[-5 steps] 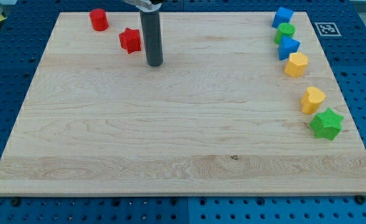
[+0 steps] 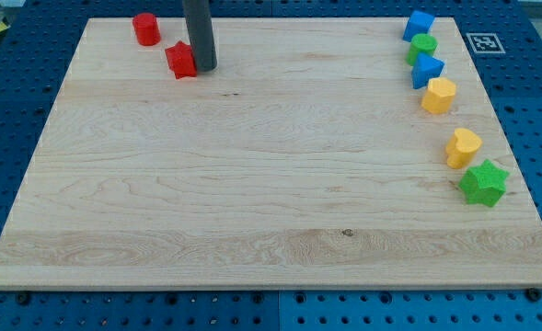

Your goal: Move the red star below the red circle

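One red star (image 2: 180, 60) sits touching my tip (image 2: 204, 67) on its left side, just down-right of the red circle (image 2: 145, 28); no hand fitted, so a further leftward nudge looks needed.

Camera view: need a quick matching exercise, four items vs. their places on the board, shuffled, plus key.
Items:
1. red star
2. red circle
3. green star
4. my tip

Places:
A. lowest block on the view's right edge
B. top-left corner of the wooden board
C. against the red star's right side
D. below and right of the red circle, beside the rod

Pairs: 1-D, 2-B, 3-A, 4-C
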